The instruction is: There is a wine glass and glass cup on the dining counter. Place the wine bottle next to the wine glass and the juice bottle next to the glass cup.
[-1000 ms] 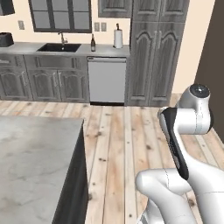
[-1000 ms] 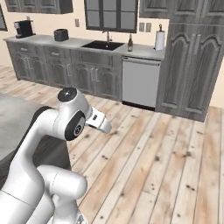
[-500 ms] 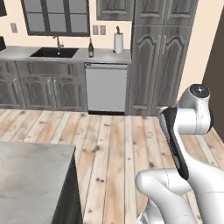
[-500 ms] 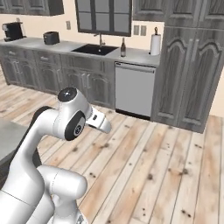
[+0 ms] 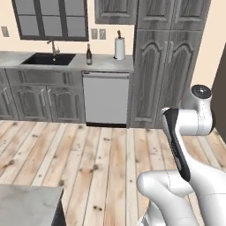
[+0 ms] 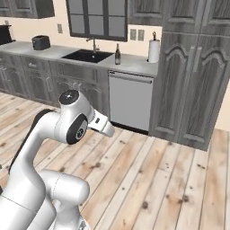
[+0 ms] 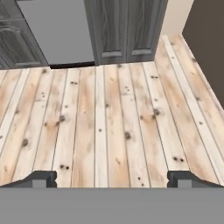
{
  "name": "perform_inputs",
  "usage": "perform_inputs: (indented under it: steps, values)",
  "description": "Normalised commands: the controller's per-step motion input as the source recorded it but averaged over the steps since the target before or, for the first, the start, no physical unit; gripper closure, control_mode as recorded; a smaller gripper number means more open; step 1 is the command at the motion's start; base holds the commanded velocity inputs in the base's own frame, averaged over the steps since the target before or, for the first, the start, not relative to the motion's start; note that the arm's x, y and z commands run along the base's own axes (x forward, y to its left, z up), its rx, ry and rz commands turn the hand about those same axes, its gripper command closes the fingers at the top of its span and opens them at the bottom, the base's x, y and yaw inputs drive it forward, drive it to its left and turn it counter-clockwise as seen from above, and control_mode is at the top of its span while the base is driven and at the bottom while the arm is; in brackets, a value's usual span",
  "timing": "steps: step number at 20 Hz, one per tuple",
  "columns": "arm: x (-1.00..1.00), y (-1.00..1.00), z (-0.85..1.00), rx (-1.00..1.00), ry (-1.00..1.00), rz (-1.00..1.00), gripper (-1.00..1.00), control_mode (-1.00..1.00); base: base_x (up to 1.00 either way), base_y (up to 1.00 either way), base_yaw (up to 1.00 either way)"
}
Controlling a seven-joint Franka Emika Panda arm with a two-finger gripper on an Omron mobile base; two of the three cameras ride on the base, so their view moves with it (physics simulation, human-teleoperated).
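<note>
One dark wine bottle point(image 5: 88, 54) waits upper left, beside the sink point(image 5: 47, 58); my pincer point(image 7: 112, 178) gapes wide, empty. Fetching step: I judge driving closer comes next.

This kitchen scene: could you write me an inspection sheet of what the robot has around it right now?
Surface: corner of a grey marble top; plank floor.
Job's things: a slim dark bottle stands on the far counter beside the black sink; glasses and juice nothing seen.
Clutter: paper towel roll, toaster.
Grippers: gripper open, empty, pointing at the floor.
Cables: nothing seen.
Surroundings: dishwasher, grey cabinets, window.
</note>
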Motion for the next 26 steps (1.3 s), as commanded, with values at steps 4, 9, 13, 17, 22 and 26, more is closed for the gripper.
perform_inputs:
  steps: [4, 9, 13, 17, 22, 26]
  values:
    - [0.0, 0.0, 0.0, 0.0, 0.0, 0.0, -1.0, 1.0, 0.83, -0.25, 0.0]
    - [0.0, 0.0, 0.0, 0.0, 0.0, 0.0, -1.0, 1.0, 0.8, -0.2, 0.0]
    - [0.0, 0.0, 0.0, 0.0, 0.0, 0.0, -1.0, 1.0, 0.8, -0.09, 0.0]
    - [0.0, 0.0, 0.0, 0.0, 0.0, 0.0, -1.0, 1.0, 0.82, 0.01, -0.03]
    - [0.0, 0.0, 0.0, 0.0, 0.0, 0.0, -1.0, 1.0, 0.72, 0.28, -0.01]
    - [0.0, 0.0, 0.0, 0.0, 0.0, 0.0, -1.0, 1.0, 0.6, 0.58, -0.04]
